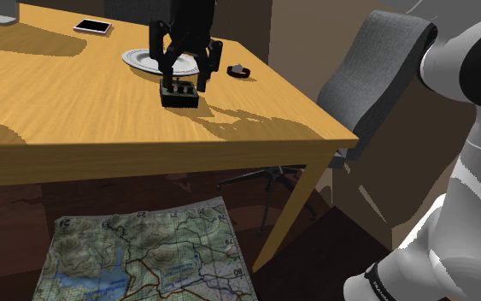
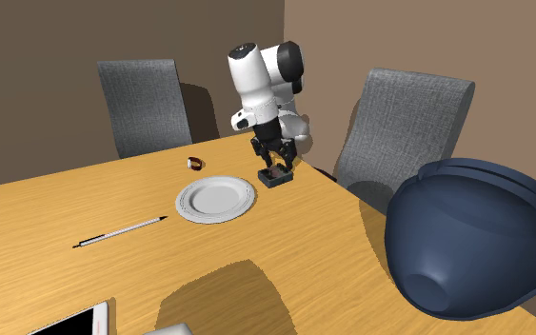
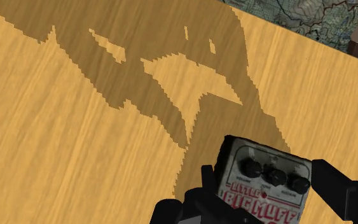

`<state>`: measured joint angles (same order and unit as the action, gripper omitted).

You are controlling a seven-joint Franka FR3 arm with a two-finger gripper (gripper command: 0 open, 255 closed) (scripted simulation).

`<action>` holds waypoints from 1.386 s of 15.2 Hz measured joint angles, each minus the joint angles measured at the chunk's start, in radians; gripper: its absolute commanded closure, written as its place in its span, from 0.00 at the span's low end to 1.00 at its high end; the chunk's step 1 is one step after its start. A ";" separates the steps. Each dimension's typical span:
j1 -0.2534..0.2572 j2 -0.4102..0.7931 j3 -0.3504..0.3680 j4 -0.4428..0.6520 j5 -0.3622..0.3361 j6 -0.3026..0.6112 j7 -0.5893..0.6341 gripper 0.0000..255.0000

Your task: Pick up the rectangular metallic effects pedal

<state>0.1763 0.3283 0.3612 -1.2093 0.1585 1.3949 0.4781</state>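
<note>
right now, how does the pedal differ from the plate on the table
The pedal is a small dark box with knobs and a pale printed face; the plate is a wider, flat, plain white disc. The pedal sits under the gripper; the plate lies beside it, apart. Both rest on the wooden table.

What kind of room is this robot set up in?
Probably an office or meeting room: a wooden table, grey upholstered chairs drawn up to it, and a white plate on top.

The arm (image 2: 252, 74) has rounded white shells, dark joint bands and blocky black fingers (image 3: 340, 191).
</note>
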 measured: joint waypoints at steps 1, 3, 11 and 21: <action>0.000 0.000 0.000 0.000 0.000 0.000 0.000 1.00; 0.000 0.001 0.000 0.001 0.000 0.000 0.000 1.00; 0.007 0.019 0.002 0.066 -0.005 -0.047 0.013 1.00; 0.065 0.167 0.008 0.440 -0.043 -0.267 0.078 1.00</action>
<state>0.2417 0.4948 0.3694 -0.7697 0.1153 1.1276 0.5561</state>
